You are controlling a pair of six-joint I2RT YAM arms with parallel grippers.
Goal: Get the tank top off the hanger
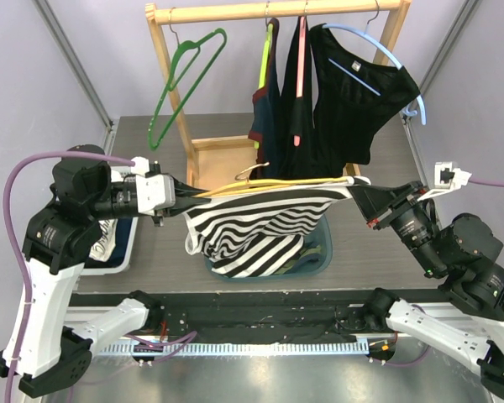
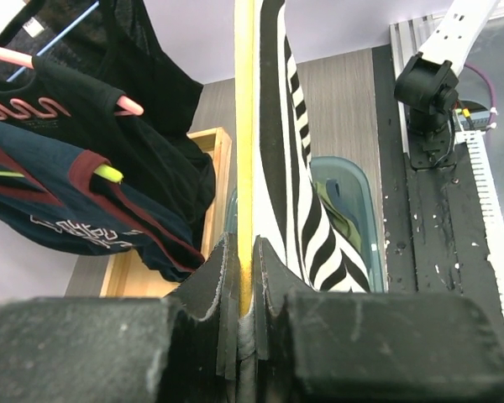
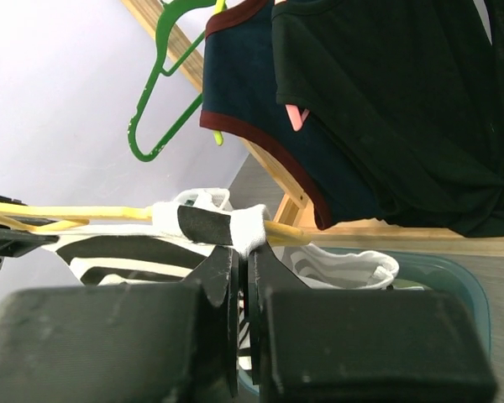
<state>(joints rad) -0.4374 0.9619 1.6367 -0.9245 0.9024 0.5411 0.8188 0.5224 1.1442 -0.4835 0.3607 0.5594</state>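
A black-and-white striped tank top [image 1: 252,231] hangs from a yellow hanger [image 1: 260,186] that is held level above a teal bin [image 1: 319,252]. My left gripper [image 1: 193,191] is shut on the hanger's left end. In the left wrist view the yellow hanger [image 2: 244,126] runs straight out from between the closed fingers [image 2: 245,260], with the striped tank top [image 2: 298,168] on its right side. My right gripper [image 1: 357,191] is at the hanger's right end. In the right wrist view the gripper [image 3: 242,252] pinches the white tank top strap [image 3: 210,222] just under the hanger [image 3: 67,210].
Behind stands a wooden rack [image 1: 277,12] with an empty green hanger [image 1: 185,75] and dark garments [image 1: 344,101] on pink, yellow and blue hangers. A tray [image 1: 113,243] with folded clothes lies under the left arm. Grey walls close both sides.
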